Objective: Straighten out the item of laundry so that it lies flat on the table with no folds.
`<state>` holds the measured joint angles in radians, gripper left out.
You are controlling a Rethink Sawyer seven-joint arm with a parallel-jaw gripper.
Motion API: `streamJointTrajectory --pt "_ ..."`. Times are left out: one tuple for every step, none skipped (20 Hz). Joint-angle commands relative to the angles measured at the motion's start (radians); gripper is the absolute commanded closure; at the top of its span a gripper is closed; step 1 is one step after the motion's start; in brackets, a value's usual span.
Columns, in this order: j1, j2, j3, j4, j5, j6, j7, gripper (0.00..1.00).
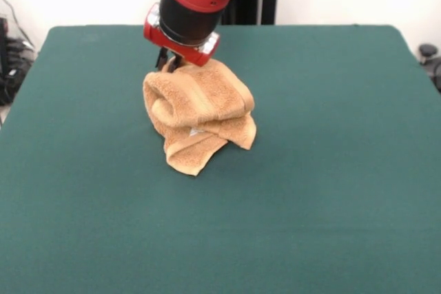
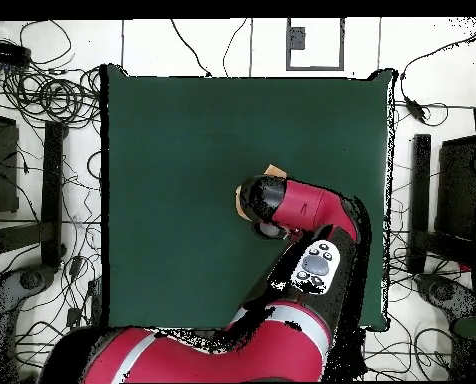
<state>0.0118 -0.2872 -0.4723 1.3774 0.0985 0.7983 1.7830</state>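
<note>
From the front I see the green table (image 1: 331, 191) bare on the left. Just left of centre, toward the far side, the tan hand towel (image 1: 200, 111) sits bunched and rolled, one corner drooping near. The gripper (image 1: 169, 62) touches its far top edge; I cannot tell its finger state.

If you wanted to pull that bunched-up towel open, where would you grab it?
Probably the loose hemmed corner of the towel that pokes out of the bundle towards the camera in the front view, coming from above. It lies free on the table, while the rest is rolled and folded on itself. The gripper is at the heap's far top edge instead.
</note>
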Motion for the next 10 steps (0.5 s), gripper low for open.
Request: streamJointTrajectory --pt "0.016 -0.004 0.078 -0.002 0.076 0.147 0.261 1.0" --pt "0.017 -0.005 0.077 -0.002 0.079 0.159 0.264 1.0" --pt "0.018 -0.005 0.076 -0.002 0.08 0.163 0.265 1.0" --pt "0.015 -0.003 0.079 0.0 0.084 0.165 0.265 1.0" --pt "0.013 -0.003 0.082 0.002 0.087 0.167 0.264 1.0" --pt "0.007 0.001 0.085 -0.003 0.089 0.168 0.26 1.0" --pt "0.005 0.002 0.086 -0.002 0.091 0.169 0.259 1.0" --pt "0.002 0.004 0.088 -0.004 0.094 0.173 0.259 1.0" --pt "0.001 0.005 0.088 -0.004 0.096 0.176 0.26 1.0" --pt "0.0 0.005 0.089 -0.006 0.1 0.187 0.262 1.0"
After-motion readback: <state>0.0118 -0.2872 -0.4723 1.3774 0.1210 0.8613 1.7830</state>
